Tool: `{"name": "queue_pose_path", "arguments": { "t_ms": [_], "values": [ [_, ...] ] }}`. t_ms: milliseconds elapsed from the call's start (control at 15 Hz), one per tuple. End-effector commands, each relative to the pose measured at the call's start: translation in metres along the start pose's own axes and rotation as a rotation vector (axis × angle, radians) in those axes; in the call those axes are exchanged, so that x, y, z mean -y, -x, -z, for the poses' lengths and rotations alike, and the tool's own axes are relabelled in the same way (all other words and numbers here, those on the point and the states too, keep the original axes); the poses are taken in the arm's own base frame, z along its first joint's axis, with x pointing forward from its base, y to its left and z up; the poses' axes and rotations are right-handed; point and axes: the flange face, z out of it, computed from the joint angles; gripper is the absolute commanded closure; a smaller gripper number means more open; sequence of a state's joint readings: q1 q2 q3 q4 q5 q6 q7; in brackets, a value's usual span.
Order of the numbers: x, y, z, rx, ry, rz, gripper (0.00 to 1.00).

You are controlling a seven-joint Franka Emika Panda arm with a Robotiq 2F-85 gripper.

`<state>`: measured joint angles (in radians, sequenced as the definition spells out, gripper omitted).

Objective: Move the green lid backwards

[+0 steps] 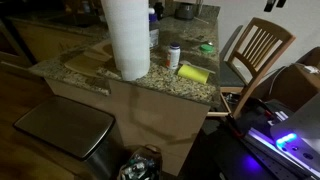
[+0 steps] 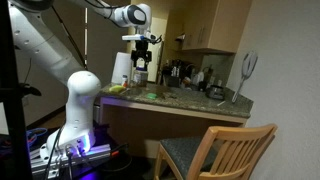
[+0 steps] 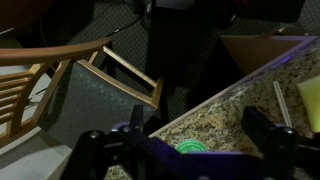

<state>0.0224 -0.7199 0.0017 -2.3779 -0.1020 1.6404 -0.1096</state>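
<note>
Your gripper (image 2: 141, 75) hangs over the counter (image 1: 150, 85) with its jaws spread wide, holding nothing. In the wrist view the green lid (image 3: 190, 149) lies flat on the speckled stone at 6 o'clock, between the two fingers (image 3: 92, 150) and apart from both (a dark purple shape in front hides its lower part). In an exterior view it sits at 1 o'clock from the yellow sponge (image 1: 193, 72), near the counter edge beside the wooden chair (image 1: 262, 50). The white can (image 1: 174, 56) stands at 10 o'clock from the sponge.

Dim kitchen, apparently: granite counter (image 1: 150, 85), wooden chair (image 2: 215, 155), wood cabinets (image 2: 208, 25).
</note>
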Motion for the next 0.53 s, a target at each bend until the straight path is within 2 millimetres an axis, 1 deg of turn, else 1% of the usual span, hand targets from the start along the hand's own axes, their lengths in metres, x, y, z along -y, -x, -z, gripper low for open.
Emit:
{"name": "queue_pose_path", "arguments": {
  "t_ms": [0,133,200,333,467],
  "values": [
    [0.000,0.000,0.001,0.001,0.000,0.000,0.00],
    [-0.001,-0.002,0.001,-0.024,-0.003,-0.078,0.00],
    [-0.002,-0.004,0.003,-0.049,-0.044,-0.169,0.00],
    [0.001,-0.008,0.005,-0.079,-0.103,-0.261,0.00],
    [0.001,-0.012,0.008,-0.133,-0.117,-0.363,0.00]
  ]
}}
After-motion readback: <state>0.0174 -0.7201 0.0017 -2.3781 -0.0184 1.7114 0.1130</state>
